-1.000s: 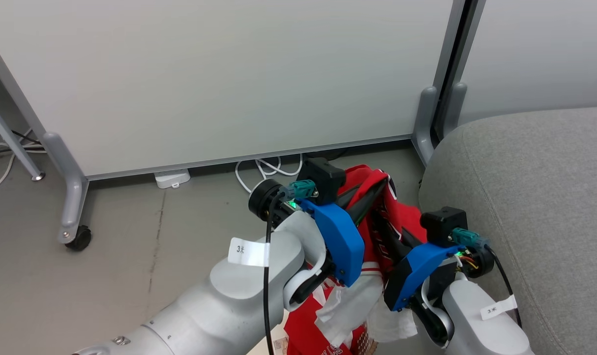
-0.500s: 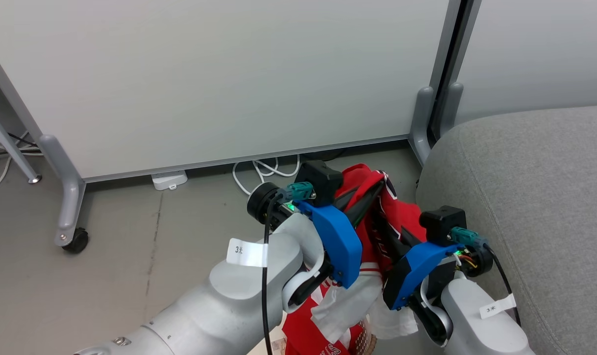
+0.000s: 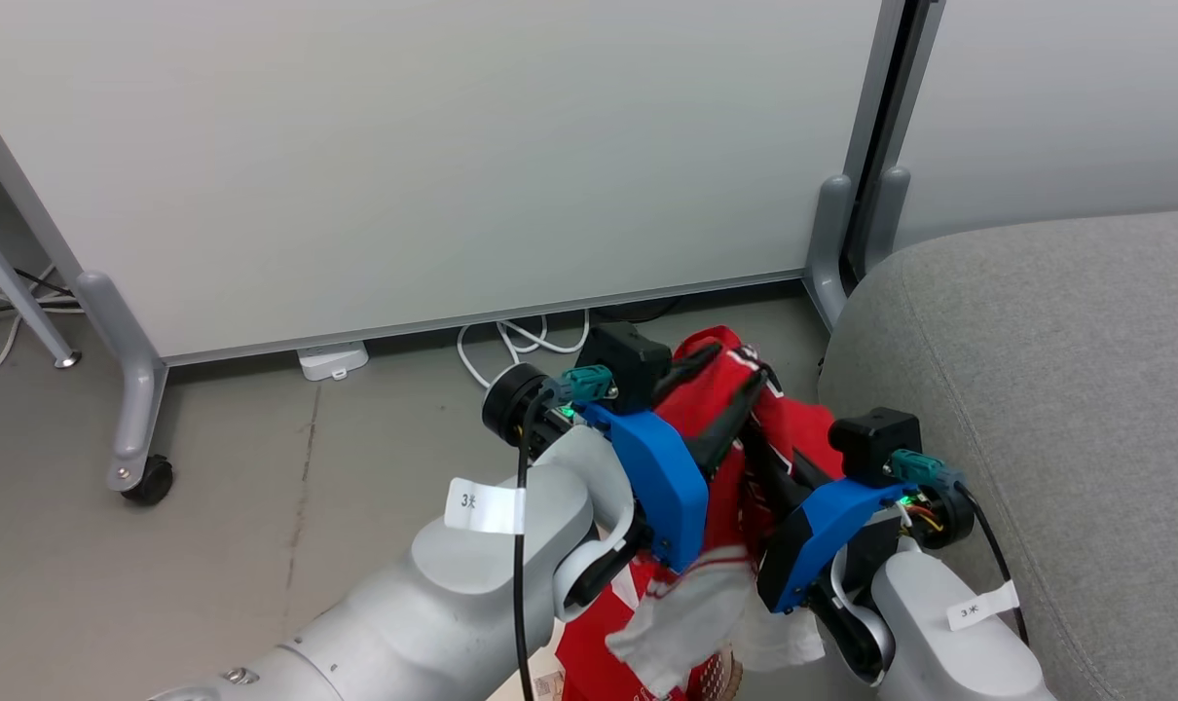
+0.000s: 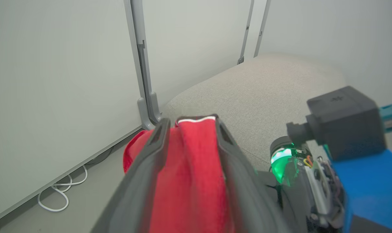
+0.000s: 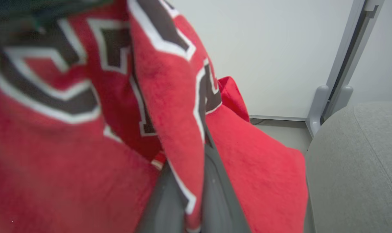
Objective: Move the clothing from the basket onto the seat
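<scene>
The clothing (image 3: 793, 428), a red garment with black and white lettering, was held up above the floor between the two arms, and a white part of it hung down below them. It was not yet laid on the seat (image 3: 1037, 389), whose rounded grey edge was seen just beside the cloth. The fingers of the left end effector (image 3: 735, 362) were parted to a moderate width, and a red fold lay loosely between them, so no firm grip could be judged there. The right end effector (image 5: 191, 194) was closed, and a fold of the garment was pinched between its fingers. The seat lay to the robot's right of both end effectors, and the right arm was the nearer one. The garment was stretched roughly from left to right, so a carry toward the right was probably needed.
</scene>
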Motion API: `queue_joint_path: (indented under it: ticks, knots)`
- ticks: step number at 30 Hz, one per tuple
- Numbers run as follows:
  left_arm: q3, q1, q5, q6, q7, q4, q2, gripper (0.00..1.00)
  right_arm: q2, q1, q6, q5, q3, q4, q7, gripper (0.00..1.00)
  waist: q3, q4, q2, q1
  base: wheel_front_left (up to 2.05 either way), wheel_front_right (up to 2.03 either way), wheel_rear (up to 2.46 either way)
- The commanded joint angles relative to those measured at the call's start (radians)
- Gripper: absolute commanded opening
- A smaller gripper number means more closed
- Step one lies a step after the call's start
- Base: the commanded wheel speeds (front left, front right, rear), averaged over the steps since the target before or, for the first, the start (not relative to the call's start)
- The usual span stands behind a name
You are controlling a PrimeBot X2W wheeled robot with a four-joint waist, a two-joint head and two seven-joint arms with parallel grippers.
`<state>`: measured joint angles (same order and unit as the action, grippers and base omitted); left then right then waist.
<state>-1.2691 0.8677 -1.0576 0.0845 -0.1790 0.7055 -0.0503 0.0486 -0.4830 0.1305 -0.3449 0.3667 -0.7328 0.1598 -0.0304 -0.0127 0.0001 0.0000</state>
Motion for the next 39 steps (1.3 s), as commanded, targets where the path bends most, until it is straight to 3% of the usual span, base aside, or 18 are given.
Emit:
queue_joint_path:
  ticks: [1,14,19,27,39]
  knots:
    - [-0.001,-0.010,0.002,-0.005,-0.008,0.004,0.000,1.00,0.003,-0.001,0.000,-0.001,-0.002,-0.001,0.006,0.00,0.000,0.001,-0.0001,0.0000,0.00,0.00,0.00]
    - [0.008,-0.026,0.003,-0.008,-0.047,0.022,0.000,1.00,0.003,0.003,0.000,-0.007,-0.004,0.002,0.007,0.00,0.001,0.003,-0.0001,0.0000,0.00,0.00,0.00]
    - [0.035,-0.085,0.057,0.000,-0.085,0.012,-0.022,1.00,0.003,0.003,0.000,-0.006,-0.015,0.002,0.011,0.00,0.004,0.002,-0.0001,0.0000,0.00,0.00,0.00]
    - [0.262,-0.271,0.286,-0.009,-0.087,-0.171,-0.091,1.00,0.003,0.005,0.000,0.013,-0.056,0.003,0.018,0.00,0.015,0.019,-0.0001,0.0000,0.00,0.00,0.00]
    - [0.555,-0.551,0.560,0.033,-0.088,-0.366,-0.140,1.00,0.003,0.019,0.000,0.022,-0.078,0.018,0.011,0.00,0.026,0.031,-0.0001,0.0000,0.00,0.00,0.00]
